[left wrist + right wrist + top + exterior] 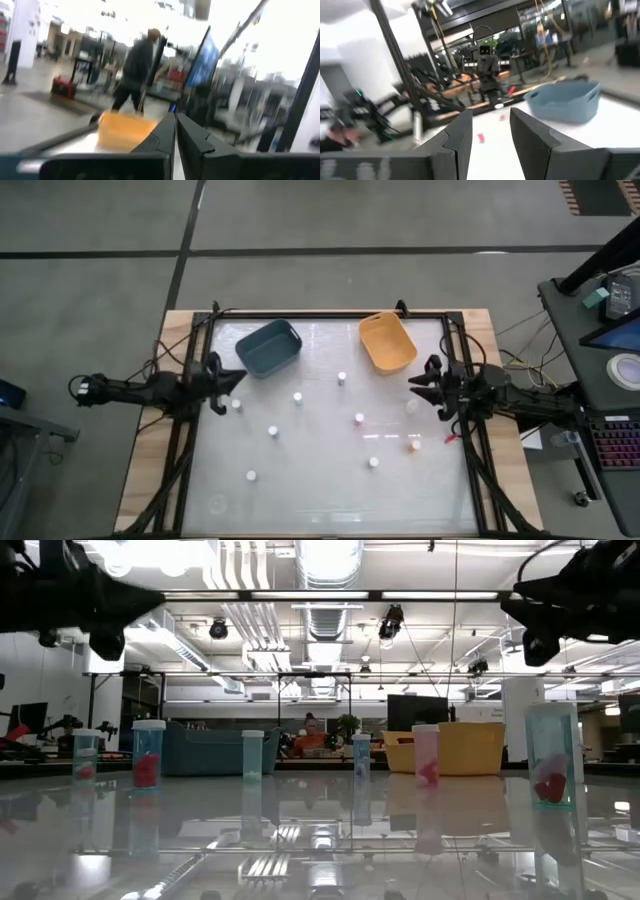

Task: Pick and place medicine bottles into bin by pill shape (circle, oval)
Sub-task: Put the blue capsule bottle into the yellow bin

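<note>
Several small medicine bottles with white round tops stand upright on the table, among them one (298, 397) near the middle, one (237, 404) close to my left gripper and an orange-tinted one (414, 445) at the right. In the low view they show as clear tubes (426, 755). My left gripper (234, 379) hovers at the table's left edge, shut and empty. My right gripper (414, 383) hovers at the right edge, open and empty. Both are raised above the table in the low view, the left (120, 605) and the right (540, 600).
A dark blue bin (268, 347) stands at the far left and an orange bin (387, 342) at the far right. A small red scrap (450, 439) lies by the right edge. A person (137, 65) stands in the room beyond the table.
</note>
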